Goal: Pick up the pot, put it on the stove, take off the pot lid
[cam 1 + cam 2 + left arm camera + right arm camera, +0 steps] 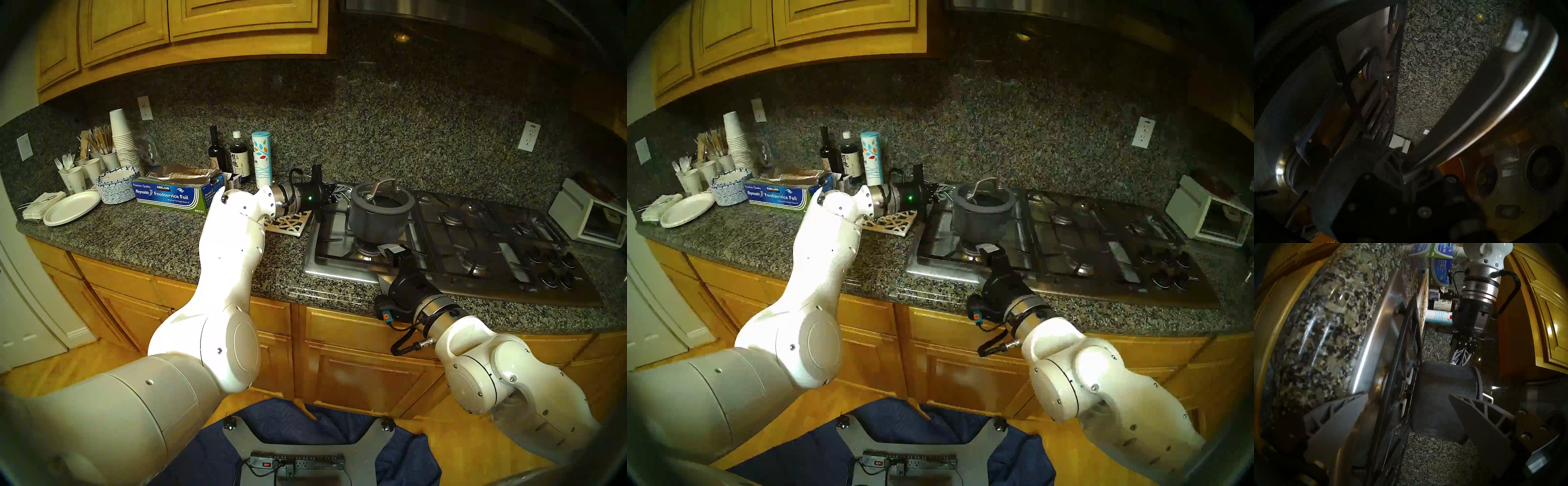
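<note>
You are looking at a task that is roughly two thirds done. The pot [378, 217] is sitting over the near left burner of the stove [475, 244], upright. In the right wrist view its base appears to be resting on or just above the black grate [1407, 361]; you cannot tell for certain whether it is bearing its full weight there.

Your left gripper [334, 194] is reaching in level from the left and is clamping the pot's long silver handle [1483, 105]. The left wrist view is showing that handle running out from between the closed fingers, and the right wrist view is showing the fingertips [1462, 356] pinched together right at the pot's far side. So the carry is looking finished, but the release has not happened yet.

The lid [381, 200] is sitting on the pot, its arched metal loop [383, 188] standing up at the centre, untouched. That last step is entirely left to do.

Your right gripper [393, 253] is waiting at the near edge of the stove, just in front of the pot, with its fingers spread wide and holding nothing. It is well placed to go for the loop, though it is sitting lower than the lid, so you would be needing to bring it up and over first.

What is remaining, by this reading: letting go of the handle, then lifting the lid off.
</note>
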`<state>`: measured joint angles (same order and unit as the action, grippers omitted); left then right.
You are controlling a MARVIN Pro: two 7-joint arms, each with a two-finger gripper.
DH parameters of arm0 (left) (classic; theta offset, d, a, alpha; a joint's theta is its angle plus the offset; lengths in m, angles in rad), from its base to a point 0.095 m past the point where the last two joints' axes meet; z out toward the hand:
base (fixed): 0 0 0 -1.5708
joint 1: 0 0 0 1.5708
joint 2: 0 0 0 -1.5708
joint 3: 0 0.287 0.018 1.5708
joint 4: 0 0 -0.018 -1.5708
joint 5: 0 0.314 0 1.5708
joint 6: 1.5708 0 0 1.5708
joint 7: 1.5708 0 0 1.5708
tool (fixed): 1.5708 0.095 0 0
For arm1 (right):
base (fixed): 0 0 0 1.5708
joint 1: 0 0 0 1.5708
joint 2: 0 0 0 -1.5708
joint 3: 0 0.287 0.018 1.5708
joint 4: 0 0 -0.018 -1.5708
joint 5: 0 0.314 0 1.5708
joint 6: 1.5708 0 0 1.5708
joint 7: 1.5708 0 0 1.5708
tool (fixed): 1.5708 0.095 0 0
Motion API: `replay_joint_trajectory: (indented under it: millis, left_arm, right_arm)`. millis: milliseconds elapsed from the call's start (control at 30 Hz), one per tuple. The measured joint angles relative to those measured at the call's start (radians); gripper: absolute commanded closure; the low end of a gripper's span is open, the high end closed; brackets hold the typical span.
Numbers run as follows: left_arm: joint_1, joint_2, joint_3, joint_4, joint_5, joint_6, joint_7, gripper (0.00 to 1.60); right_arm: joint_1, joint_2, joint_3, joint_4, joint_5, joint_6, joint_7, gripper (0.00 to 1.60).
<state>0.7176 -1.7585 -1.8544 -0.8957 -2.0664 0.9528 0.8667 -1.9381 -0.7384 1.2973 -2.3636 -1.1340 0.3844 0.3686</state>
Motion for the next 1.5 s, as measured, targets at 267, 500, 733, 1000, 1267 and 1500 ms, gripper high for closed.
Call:
replay_joint_trajectory:
  millis: [267,500,733,1000,1267,1500]
  left_arm:
    - [0.000,0.006,0.001,0.034,0.029,0.002,-0.008,1.60]
    - [-0.002,0.007,0.002,0.049,0.045,0.003,-0.029,1.60]
    - [-0.006,0.007,0.011,0.057,0.061,0.003,-0.051,1.60]
    - [-0.012,0.008,0.033,0.057,0.076,0.004,-0.074,0.00]
    - [-0.026,0.011,0.056,0.037,0.076,0.005,-0.117,0.00]
    - [-0.022,0.030,0.087,0.026,0.082,0.005,-0.147,0.00]
  right_arm:
    - [0.000,0.000,0.000,0.000,0.000,0.000,0.000,0.00]
    - [0.000,0.000,0.000,0.000,0.000,0.000,0.000,0.00]
    - [0.000,0.000,0.000,0.000,0.000,0.000,0.000,0.00]
    - [0.000,0.000,0.000,0.000,0.000,0.000,0.000,0.00]
    - [0.000,0.000,0.000,0.000,0.000,0.000,0.000,0.00]
    - [0.000,0.000,0.000,0.000,0.000,0.000,-0.001,0.00]
